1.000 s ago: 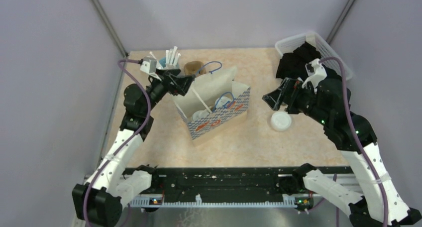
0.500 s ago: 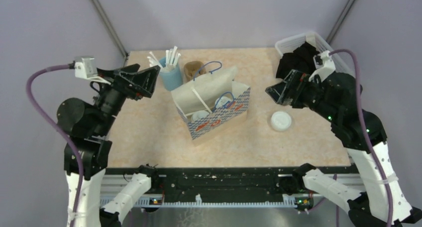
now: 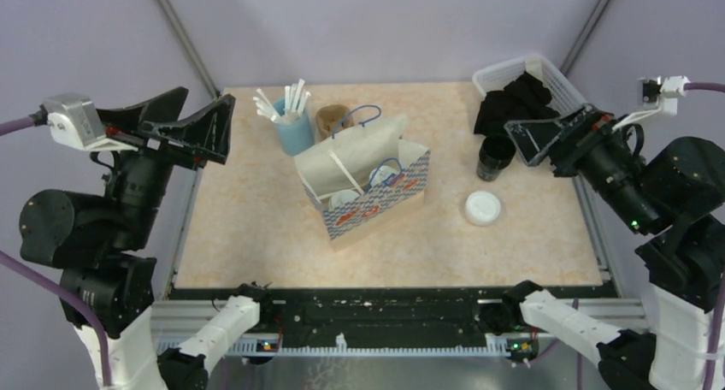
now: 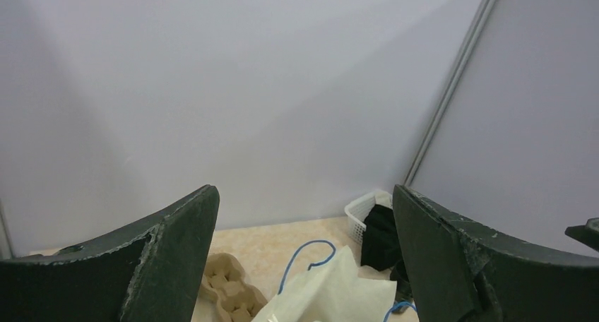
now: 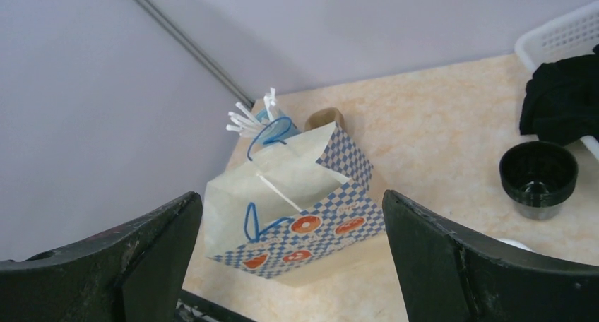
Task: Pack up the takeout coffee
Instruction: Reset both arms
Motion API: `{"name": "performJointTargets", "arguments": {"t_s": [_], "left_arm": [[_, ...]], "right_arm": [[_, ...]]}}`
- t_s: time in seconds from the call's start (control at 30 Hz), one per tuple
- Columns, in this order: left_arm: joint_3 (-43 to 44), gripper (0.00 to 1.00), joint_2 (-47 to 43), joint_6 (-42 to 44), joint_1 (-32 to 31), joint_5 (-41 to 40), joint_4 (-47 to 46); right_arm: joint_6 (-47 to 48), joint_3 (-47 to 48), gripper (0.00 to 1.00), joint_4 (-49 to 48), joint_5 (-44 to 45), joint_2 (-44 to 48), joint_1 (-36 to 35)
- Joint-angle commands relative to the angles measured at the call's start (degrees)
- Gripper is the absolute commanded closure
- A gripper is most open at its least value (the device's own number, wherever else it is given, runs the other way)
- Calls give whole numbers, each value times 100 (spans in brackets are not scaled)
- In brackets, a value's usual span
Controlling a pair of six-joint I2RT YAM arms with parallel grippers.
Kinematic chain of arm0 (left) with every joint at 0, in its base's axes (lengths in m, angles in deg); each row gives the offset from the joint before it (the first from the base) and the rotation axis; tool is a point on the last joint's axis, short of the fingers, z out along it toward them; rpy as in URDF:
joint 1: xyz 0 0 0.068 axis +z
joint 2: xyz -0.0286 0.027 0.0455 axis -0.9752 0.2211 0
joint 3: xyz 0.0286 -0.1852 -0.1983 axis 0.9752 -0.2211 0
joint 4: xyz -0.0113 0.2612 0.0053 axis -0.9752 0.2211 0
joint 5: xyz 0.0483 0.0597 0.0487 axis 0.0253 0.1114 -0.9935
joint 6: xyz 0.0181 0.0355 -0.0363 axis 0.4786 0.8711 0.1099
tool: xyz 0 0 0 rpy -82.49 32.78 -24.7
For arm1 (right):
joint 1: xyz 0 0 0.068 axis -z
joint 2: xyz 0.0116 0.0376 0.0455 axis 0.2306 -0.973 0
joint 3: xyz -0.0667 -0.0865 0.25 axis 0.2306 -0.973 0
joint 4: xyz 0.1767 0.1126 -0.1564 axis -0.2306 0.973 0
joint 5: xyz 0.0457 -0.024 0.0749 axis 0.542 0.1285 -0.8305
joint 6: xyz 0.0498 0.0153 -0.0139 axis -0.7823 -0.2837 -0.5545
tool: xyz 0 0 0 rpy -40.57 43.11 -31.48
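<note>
A black paper cup (image 3: pixel 495 157) (image 5: pixel 538 177) stands lidless on the table by the basket. A round white lid (image 3: pixel 483 208) lies flat on the table just in front of it. The checkered paper bag (image 3: pixel 369 185) (image 5: pixel 297 202) (image 4: pixel 332 294) stands open mid-table; I cannot tell what is inside. My left gripper (image 3: pixel 208 108) (image 4: pixel 304 191) hangs open and empty high over the table's left edge. My right gripper (image 3: pixel 547 138) (image 5: pixel 292 195) is open and empty, raised at the right, above and right of the cup.
A light-blue cup of white straws (image 3: pixel 295 129) (image 5: pixel 261 117) and a brown pulp carrier (image 3: pixel 332 118) (image 4: pixel 226 294) stand behind the bag. A white basket (image 3: pixel 560 78) (image 4: pixel 362 210) holding black cloth (image 3: pixel 513 99) (image 5: pixel 565 96) sits at the back right corner.
Both arms have lifted and drawn back outward, the left from the bag's rim, the right from over the cup. The black cup now stands uncovered.
</note>
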Motion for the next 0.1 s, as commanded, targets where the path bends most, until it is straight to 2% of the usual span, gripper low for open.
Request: {"name": "performJointTargets", "arguments": {"t_s": [0.0,0.07], "left_arm": [[106,1,154,189,-3,-30,95],[107,1,175,172,-8,29,55]], "right_arm": [[243,38,1,172,425,17,48],[177,140,1,399,573,-62,49]]}}
